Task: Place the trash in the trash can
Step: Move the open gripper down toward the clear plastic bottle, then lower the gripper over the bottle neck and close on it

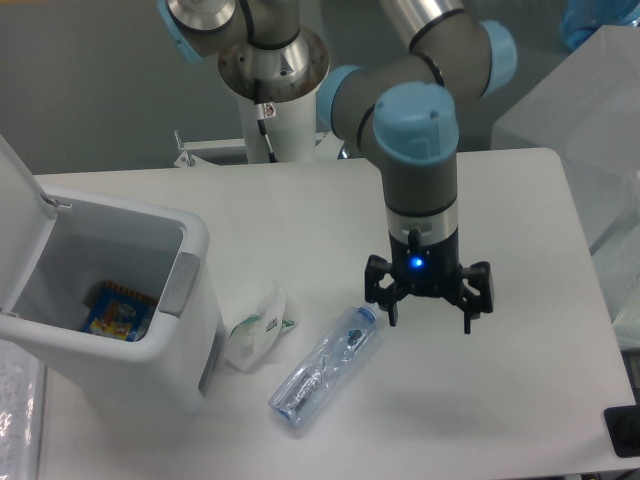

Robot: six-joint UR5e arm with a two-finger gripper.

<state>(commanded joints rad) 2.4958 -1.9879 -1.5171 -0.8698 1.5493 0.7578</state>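
The crushed clear plastic bottle [323, 369] lies flat on the white table [300, 215], set on a diagonal just in front and to the right of the boxy white plastic trash can [105, 305]. Its walls are dented and creased, with a glossy, see-through surface. A bluish label shows through the lower part of the body, and the blue cap sits at the upper end, the end farther from the trash can.

The crumpled white wrapper with green print [254, 327] lies between the bottle and the trash can, close against the trash can's right wall; whether it touches that wall cannot be told. Its surface is soft and folded into irregular ridges, matte against the shiny bottle.

The trash can is smooth moulded plastic with rounded corners. Its hinged white lid [22, 225] stands raised at the left side, leaving the mouth uncovered. A grey latch [179, 284] sits on the right rim. Inside, on the bottom, lies a flat blue and yellow packet [115, 312].

The black two-finger tool [428, 318] hangs over the table well to the right of the trash can, just beside the capped end of the bottle. Its fingers are spread wide apart and hold nothing. A small blue light glows on the tool body above the fingers. The arm's wrist is grey metal with pale blue plastic joint caps.
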